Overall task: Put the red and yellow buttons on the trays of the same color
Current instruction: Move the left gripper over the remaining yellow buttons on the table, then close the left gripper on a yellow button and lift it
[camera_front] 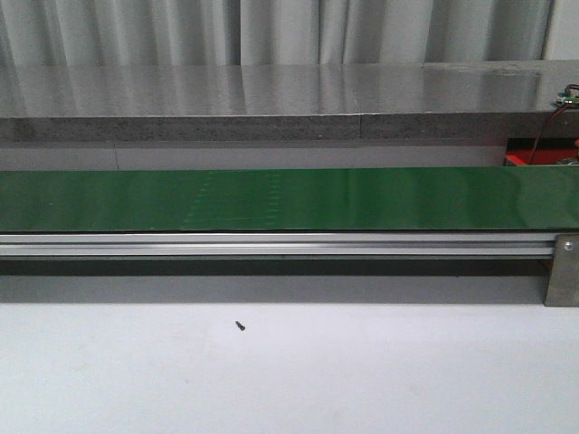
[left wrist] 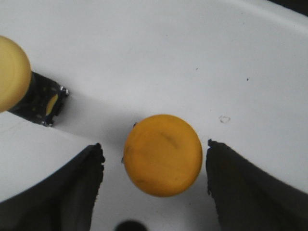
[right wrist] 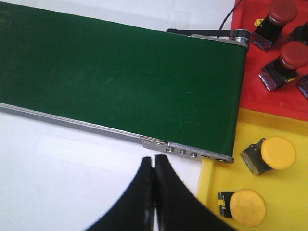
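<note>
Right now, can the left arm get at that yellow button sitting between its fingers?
Probably yes. The yellow button stands on the white surface midway between the open left gripper fingers, with a gap on either side and nothing lying between them. A second yellow button sits well off to one side.

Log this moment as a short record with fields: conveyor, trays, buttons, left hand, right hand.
conveyor: green belt runs across the front view, nothing on it
trays: red tray and yellow tray at the belt's end, side by side
red buttons: two fully seen on the red tray, e.g.
yellow buttons: two on the yellow tray, e.g.; another, the loose yellow button, on a white surface
left hand: open, fingers either side of the loose yellow button, not touching
right hand: shut, empty, over the white table near the belt's end
</note>
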`<state>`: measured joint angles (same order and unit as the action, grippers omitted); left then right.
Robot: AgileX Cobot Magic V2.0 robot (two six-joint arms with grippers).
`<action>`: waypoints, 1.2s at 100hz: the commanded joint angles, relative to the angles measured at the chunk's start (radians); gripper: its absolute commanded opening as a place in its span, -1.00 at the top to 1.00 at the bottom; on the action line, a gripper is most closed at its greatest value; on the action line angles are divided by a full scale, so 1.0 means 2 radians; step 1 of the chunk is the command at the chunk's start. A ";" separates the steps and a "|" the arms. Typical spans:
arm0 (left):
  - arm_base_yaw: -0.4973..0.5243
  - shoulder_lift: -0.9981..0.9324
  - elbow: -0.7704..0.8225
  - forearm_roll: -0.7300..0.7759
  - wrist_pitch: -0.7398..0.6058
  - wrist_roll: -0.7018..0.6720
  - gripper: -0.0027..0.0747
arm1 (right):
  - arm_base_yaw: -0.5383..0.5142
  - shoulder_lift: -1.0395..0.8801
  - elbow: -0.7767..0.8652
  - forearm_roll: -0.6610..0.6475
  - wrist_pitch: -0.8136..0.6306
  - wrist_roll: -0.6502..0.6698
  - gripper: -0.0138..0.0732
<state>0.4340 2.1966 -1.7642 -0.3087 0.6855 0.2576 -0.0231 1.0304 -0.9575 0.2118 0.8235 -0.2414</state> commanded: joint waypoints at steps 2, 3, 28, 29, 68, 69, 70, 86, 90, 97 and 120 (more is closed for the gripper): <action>0.001 -0.030 -0.016 -0.016 -0.028 -0.005 -0.26 | 0.000 -0.009 -0.014 0.000 -0.029 0.000 0.82; 0.001 -0.030 -0.016 -0.016 -0.028 -0.005 -0.26 | 0.000 -0.009 -0.014 0.000 -0.029 0.000 0.82; 0.001 -0.022 -0.016 -0.021 -0.029 -0.005 -0.26 | 0.000 -0.009 -0.014 0.000 -0.029 0.000 0.82; 0.001 -0.022 -0.016 -0.021 -0.029 -0.005 -0.26 | 0.000 -0.009 -0.014 0.000 -0.029 0.000 0.82; 0.001 -0.022 -0.016 -0.032 -0.037 -0.005 0.10 | 0.000 -0.009 -0.014 0.000 -0.029 0.000 0.82; 0.001 -0.022 -0.016 -0.032 -0.037 -0.005 0.14 | 0.000 -0.009 -0.014 0.000 -0.029 0.000 0.82; 0.001 -0.022 -0.016 -0.032 -0.037 -0.005 0.16 | 0.000 -0.009 -0.014 0.000 -0.029 0.000 0.82; 0.001 -0.022 -0.016 -0.032 -0.038 -0.005 0.61 | 0.000 -0.009 -0.014 0.000 -0.029 0.000 0.82; 0.001 -0.023 -0.016 -0.033 -0.038 -0.005 0.70 | 0.000 -0.009 -0.014 0.000 -0.029 0.000 0.82; 0.001 -0.027 -0.016 -0.039 -0.037 -0.005 0.83 | 0.000 -0.009 -0.014 0.000 -0.029 0.000 0.82; 0.001 -0.074 -0.016 -0.049 -0.026 -0.005 0.98 | 0.000 -0.009 -0.014 0.000 -0.029 0.000 0.82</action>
<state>0.4340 2.1730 -1.7642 -0.3677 0.6684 0.2576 -0.0231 1.0304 -0.9575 0.2118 0.8235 -0.2414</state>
